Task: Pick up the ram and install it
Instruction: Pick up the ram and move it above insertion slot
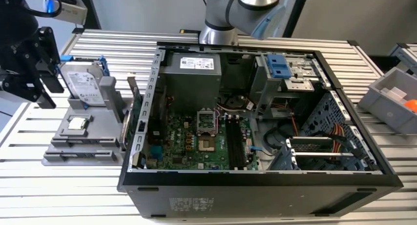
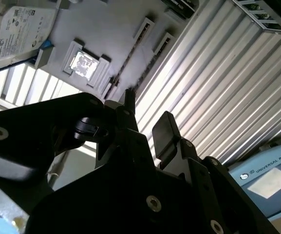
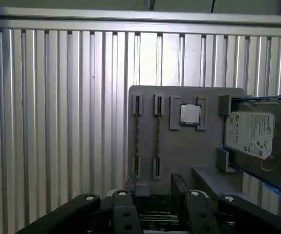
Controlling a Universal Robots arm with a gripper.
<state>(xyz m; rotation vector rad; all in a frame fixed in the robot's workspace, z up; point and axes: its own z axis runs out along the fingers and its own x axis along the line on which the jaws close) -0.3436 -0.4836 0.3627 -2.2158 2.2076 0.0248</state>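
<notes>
A slatted aluminium table (image 1: 72,195) carries an open computer case (image 1: 260,191) toward the exterior view's right. A grey fixture plate (image 3: 189,156) is set just beside the case, on the exterior view's left. Two ram sticks (image 3: 137,131) are seated on edge in parallel slots of the plate, next to a processor (image 3: 189,114) and a bracketed hard drive (image 3: 257,136). The gripper (image 3: 155,187) is positioned over the plate, clear of the ram sticks. Its fingers (image 2: 165,127) are parted and nothing is held. Bare slats are left open beside the plate and along the table's near edge. A grey bin (image 1: 391,100) is placed at the exterior view's right edge.
</notes>
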